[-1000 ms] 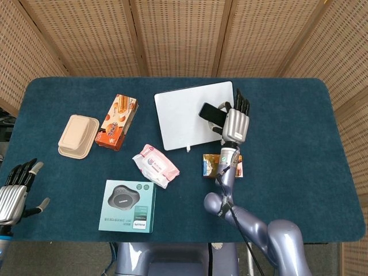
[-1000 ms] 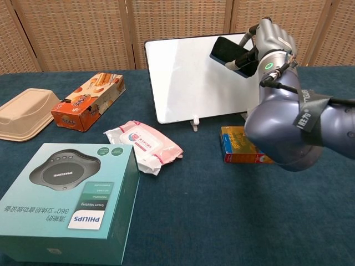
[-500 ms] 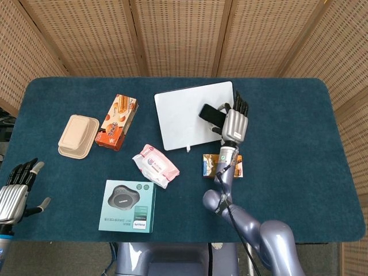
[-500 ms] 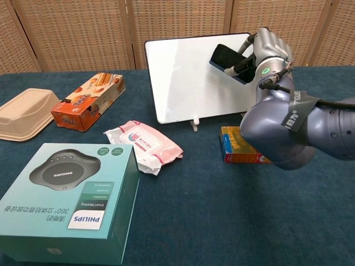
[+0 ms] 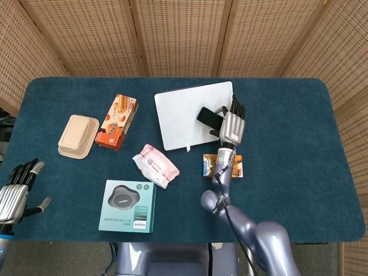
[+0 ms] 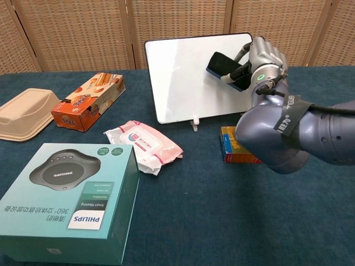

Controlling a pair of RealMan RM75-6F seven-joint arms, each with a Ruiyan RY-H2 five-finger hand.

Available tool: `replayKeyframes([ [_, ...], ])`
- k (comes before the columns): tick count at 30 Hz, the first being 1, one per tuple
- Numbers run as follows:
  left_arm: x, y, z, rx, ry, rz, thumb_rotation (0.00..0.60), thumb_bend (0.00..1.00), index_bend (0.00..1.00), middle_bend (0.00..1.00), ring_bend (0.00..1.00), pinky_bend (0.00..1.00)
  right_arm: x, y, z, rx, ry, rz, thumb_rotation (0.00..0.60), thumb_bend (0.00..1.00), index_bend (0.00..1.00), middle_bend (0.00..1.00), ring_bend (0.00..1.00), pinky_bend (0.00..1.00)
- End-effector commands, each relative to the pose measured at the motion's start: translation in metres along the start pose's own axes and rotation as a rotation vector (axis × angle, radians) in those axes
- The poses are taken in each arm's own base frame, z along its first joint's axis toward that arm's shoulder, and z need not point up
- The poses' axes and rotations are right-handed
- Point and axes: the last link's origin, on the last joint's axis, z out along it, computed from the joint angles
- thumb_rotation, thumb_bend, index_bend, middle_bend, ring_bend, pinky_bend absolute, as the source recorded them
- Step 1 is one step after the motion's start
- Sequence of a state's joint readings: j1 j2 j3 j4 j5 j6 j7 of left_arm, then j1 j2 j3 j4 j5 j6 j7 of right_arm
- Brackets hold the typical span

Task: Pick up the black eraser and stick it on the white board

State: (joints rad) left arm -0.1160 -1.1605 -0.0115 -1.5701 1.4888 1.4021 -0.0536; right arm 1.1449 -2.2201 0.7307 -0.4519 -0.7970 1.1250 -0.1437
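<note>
The teal box [image 6: 66, 208] reads "PHILIPS" and "360°", upside down in the chest view, beside Chinese characters. Print on the right arm's strap [image 6: 285, 114] is too blurred to read.

The far right of the table [image 5: 299, 144] lies open, bare cloth from the near edge to the far one. Around the white board [image 5: 184, 112] room is tighter: a small orange box [image 6: 239, 145] sits just before its right foot, and a pink wipes pack [image 5: 155, 165] and a snack box [image 5: 117, 121] crowd its left front. A teal Philips box [image 5: 127, 206] blocks the near-left edge, and a tan lidded container [image 5: 77, 135] sits by the left edge.
</note>
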Motion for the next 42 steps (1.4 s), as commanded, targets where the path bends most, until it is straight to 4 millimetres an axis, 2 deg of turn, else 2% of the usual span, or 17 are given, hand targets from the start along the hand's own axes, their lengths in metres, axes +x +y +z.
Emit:
replayKeyframes([
  [1, 0.0, 0.0, 0.0, 0.001, -0.002, -0.001, 0.6, 0.29, 0.0, 0.0, 0.0, 0.0, -0.004, 0.0, -0.001, -0.005, -0.012, 0.006, 0.6, 0.23, 0.53, 0.0, 0.0, 0.0],
  [42, -0.007, 0.0, 0.004, 0.005, -0.03, 0.005, 0.6, 0.29, 0.0, 0.0, 0.0, 0.0, -0.02, -0.007, 0.003, -0.035, -0.094, 0.052, 0.6, 0.23, 0.53, 0.0, 0.0, 0.0],
])
